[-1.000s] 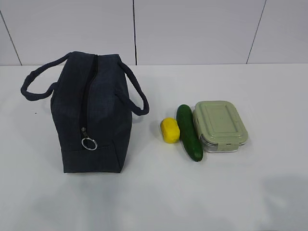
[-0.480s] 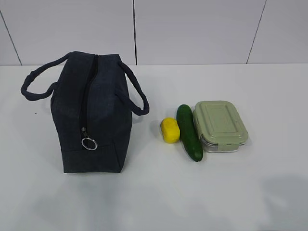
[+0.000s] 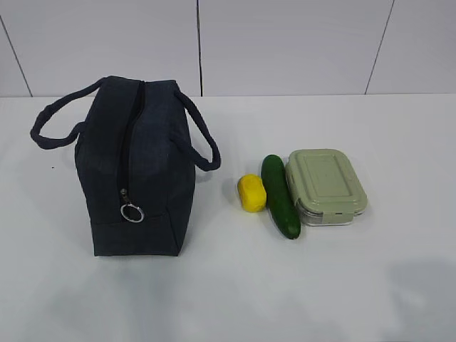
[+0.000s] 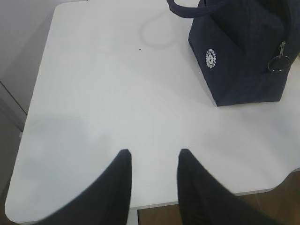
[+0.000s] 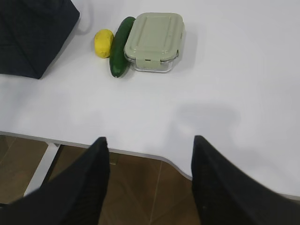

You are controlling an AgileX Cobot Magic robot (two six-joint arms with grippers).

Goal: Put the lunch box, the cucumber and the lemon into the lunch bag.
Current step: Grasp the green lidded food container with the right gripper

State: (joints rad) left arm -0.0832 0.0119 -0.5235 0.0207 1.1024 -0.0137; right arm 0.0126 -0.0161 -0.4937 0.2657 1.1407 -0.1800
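Observation:
The navy lunch bag (image 3: 135, 167) stands on the white table at the left, its zipper closed, the ring pull (image 3: 132, 212) hanging at the near end. It also shows in the left wrist view (image 4: 239, 51) and the right wrist view (image 5: 33, 33). The yellow lemon (image 3: 251, 192), the dark green cucumber (image 3: 279, 195) and the lunch box (image 3: 326, 185) with its sage-green lid lie side by side at the right, also in the right wrist view: lemon (image 5: 103, 42), cucumber (image 5: 121, 46), lunch box (image 5: 154, 41). My left gripper (image 4: 152, 154) is open and empty above the table's near left. My right gripper (image 5: 150, 140) is open and empty above the near edge.
The white table (image 3: 228, 285) ends at a near edge (image 5: 140, 154) with brown floor (image 5: 150, 197) below. A white panelled wall (image 3: 285, 43) stands behind. Neither arm shows in the exterior view.

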